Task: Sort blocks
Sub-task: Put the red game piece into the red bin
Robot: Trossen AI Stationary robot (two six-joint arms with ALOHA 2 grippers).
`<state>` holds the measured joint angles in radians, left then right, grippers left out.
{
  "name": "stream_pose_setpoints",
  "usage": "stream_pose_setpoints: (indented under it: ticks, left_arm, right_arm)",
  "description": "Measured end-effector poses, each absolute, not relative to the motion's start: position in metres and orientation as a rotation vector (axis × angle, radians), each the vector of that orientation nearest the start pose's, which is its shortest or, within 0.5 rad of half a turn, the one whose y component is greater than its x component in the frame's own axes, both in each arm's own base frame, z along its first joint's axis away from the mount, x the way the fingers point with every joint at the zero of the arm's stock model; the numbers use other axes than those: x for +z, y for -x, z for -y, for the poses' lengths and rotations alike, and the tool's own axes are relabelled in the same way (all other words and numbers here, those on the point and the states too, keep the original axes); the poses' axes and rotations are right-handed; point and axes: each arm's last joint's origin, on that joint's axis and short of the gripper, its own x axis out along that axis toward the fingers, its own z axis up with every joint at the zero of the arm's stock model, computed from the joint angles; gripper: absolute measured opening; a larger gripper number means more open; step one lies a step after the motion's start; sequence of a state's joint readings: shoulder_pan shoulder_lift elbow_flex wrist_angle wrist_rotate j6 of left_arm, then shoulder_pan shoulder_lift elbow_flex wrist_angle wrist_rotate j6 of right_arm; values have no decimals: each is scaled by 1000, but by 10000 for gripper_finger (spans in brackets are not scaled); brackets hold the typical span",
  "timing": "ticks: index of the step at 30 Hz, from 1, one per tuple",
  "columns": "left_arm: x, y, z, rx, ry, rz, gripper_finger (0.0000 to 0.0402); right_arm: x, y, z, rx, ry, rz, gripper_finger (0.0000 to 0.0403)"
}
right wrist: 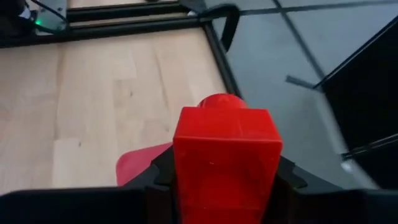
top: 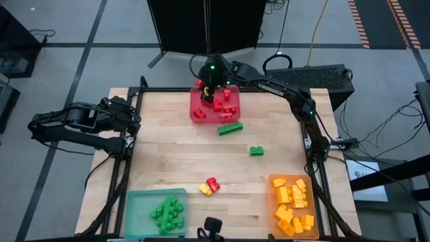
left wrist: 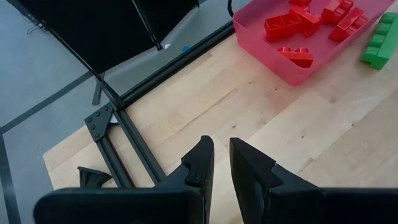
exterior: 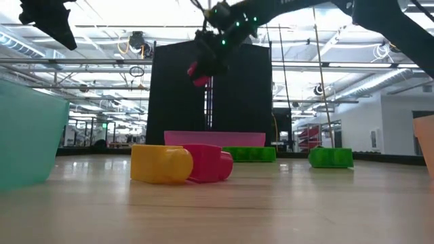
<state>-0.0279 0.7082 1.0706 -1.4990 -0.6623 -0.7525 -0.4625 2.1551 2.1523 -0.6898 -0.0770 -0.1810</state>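
My right gripper hangs over the far left corner of the red tray and is shut on a red block, which the low view shows high above the table. Several red blocks lie in that tray. Loose on the table are a long green block, a small green block, and a red block touching a yellow one. My left gripper waits at the table's left edge, its fingers a narrow gap apart and touching nothing. My right gripper pinches the red block by its two opposite side faces, one finger on each side. The fingers come in at a slant, about halfway between straight down and level. The block is lifted clear over the red tray's corner, with a round stud on its free end, away from the wrist.
The green tray with green blocks sits at the near left, and the orange tray with yellow-orange blocks at the near right. Black frame rails border the table. Bare wood lies between the trays in the middle.
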Motion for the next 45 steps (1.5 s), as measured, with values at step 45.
stream_pose_setpoints:
  ticks: [45]
  left_arm:
    - [336,-66,-16,920,268,-799,59]
  right_arm:
    - [211,-404,217,-83,-384,-947,219]
